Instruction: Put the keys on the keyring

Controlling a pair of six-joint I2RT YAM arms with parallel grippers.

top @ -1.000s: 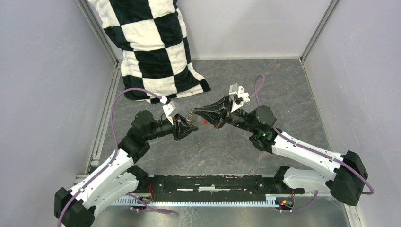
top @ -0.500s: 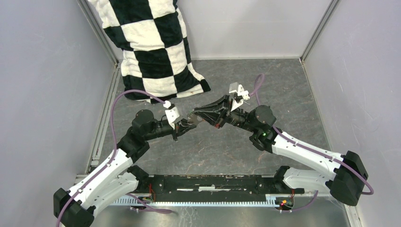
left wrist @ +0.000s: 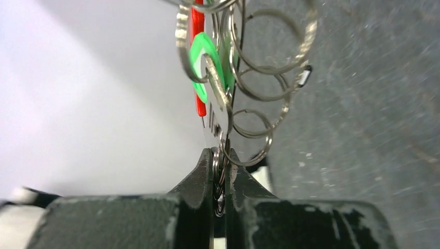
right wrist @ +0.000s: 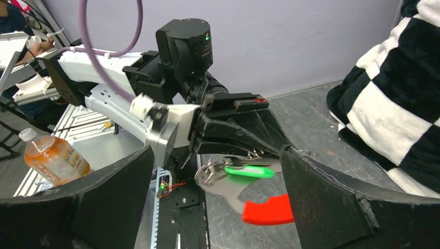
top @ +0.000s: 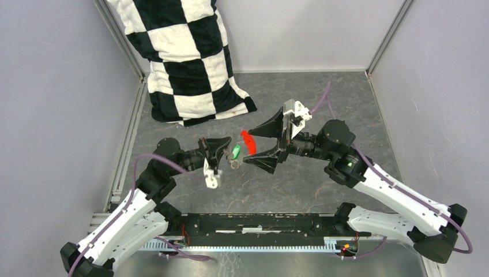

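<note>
The keyring hangs in the air over the grey floor, a bunch of thin metal rings with a curved red plastic piece. A key with a bright green tag hangs on the rings. My left gripper is shut on one of the rings, and the rest of the bunch sticks out beyond its tips. My right gripper stands wide open around the red piece, touching nothing.
A black-and-white checkered pillow leans in the back left corner. Grey walls close in both sides. A black rail runs along the near edge. An orange drink bottle lies outside the cell.
The left gripper closed on the rings and rolled over. The right gripper let go of the keyring, opened wide and drew back to the right.
</note>
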